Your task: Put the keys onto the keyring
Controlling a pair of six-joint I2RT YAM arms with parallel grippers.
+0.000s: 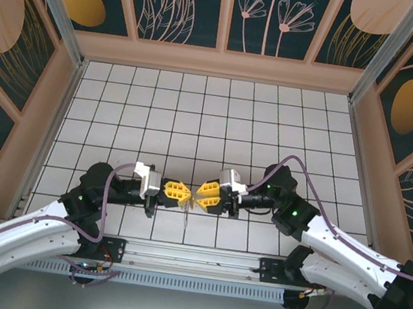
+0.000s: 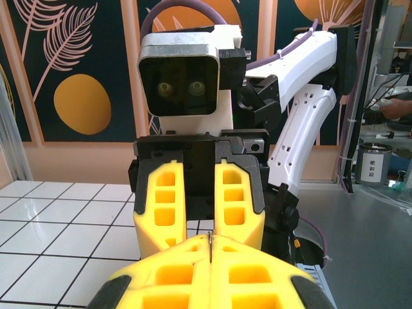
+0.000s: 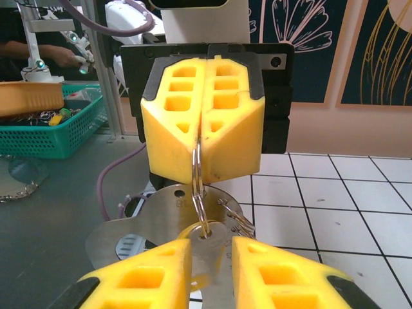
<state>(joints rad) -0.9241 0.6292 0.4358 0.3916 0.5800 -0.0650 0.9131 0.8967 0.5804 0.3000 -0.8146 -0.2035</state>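
Both grippers meet tip to tip high over the white tiles near the front edge. My left gripper (image 1: 186, 193) (image 2: 210, 244) (image 3: 202, 154) is shut on the thin metal ring (image 3: 198, 172) of the keyring, which hangs down from its fingers. From the ring dangle a silvery key (image 3: 214, 248), a yellow-headed key (image 3: 186, 231) behind it, a broad silver tag (image 3: 145, 222) and more keys (image 3: 240, 219). My right gripper (image 1: 198, 195) (image 2: 200, 212) (image 3: 212, 241) has its jaws apart on either side of the silvery key's head, with a gap showing on the right. The keyring's strap is hidden.
A green basket (image 3: 45, 132) with small items stands on the grey bench left of the table in the right wrist view. The aluminium front rail (image 1: 190, 265) runs between the arm bases. Patterned walls (image 1: 228, 10) enclose the tiled floor (image 1: 212, 116) behind the grippers.
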